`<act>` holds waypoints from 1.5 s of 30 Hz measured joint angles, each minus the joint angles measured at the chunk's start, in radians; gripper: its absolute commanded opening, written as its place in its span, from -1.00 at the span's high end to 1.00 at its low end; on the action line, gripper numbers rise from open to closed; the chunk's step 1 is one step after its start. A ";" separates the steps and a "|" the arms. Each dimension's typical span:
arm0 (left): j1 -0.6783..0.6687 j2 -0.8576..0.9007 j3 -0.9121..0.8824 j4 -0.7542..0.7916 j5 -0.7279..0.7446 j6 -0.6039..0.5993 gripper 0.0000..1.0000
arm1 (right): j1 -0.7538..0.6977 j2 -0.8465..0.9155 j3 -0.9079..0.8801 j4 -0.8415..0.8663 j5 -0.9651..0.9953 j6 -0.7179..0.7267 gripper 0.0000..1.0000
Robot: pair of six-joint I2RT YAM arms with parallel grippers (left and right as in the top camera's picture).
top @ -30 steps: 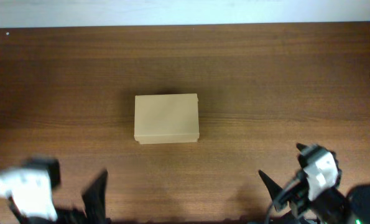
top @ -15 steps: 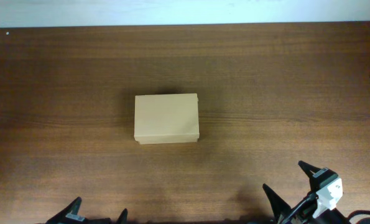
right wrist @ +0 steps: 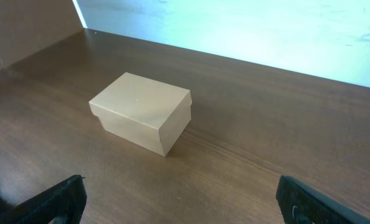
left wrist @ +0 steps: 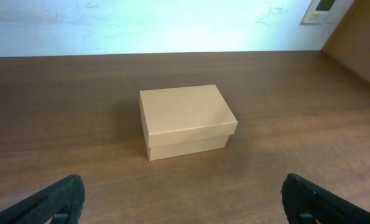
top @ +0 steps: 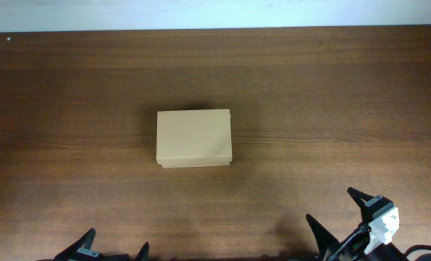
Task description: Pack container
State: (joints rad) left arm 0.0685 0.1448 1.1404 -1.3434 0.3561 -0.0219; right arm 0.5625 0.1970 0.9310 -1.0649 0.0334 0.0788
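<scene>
The container (top: pixel 194 138) is a plain tan cardboard box with its lift-off lid closed, standing near the middle of the brown wooden table. It also shows in the left wrist view (left wrist: pixel 186 120) and the right wrist view (right wrist: pixel 142 111). My left gripper (top: pixel 114 249) sits at the near edge, left of centre, open and empty (left wrist: pixel 185 202). My right gripper (top: pixel 336 215) sits at the near edge on the right, open and empty (right wrist: pixel 180 202). Both are well short of the box. No markers are in view.
The wooden table (top: pixel 331 94) ends at a pale wall along the far edge. A wooden side panel (left wrist: pixel 359 37) stands to the right in the left wrist view, and another (right wrist: pixel 23 25) to the left in the right wrist view.
Over the last second the left arm pulled back to the near edge until only its fingertips show, and the right arm drew back slightly. In the last half second nothing moved. The box stayed put.
</scene>
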 measured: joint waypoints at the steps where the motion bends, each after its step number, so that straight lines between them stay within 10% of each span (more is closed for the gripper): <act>1: 0.000 0.000 0.000 0.000 0.000 0.000 -0.99 | 0.000 0.000 0.000 0.000 0.000 0.000 -0.98; 9: 0.000 0.000 -0.010 0.008 -0.040 0.004 -0.99 | 0.000 0.000 0.000 0.000 0.000 0.000 -0.98; 24: -0.015 -0.021 -0.503 0.525 -0.200 0.098 -0.99 | 0.000 0.000 -0.002 0.000 0.000 0.000 -0.98; 45: -0.034 -0.126 -0.883 0.564 -0.333 0.192 -0.99 | 0.000 0.000 -0.002 0.000 0.000 0.001 -0.98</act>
State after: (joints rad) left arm 0.0345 0.0193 0.2569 -0.7795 0.0235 0.1703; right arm 0.5625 0.1970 0.9291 -1.0653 0.0338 0.0795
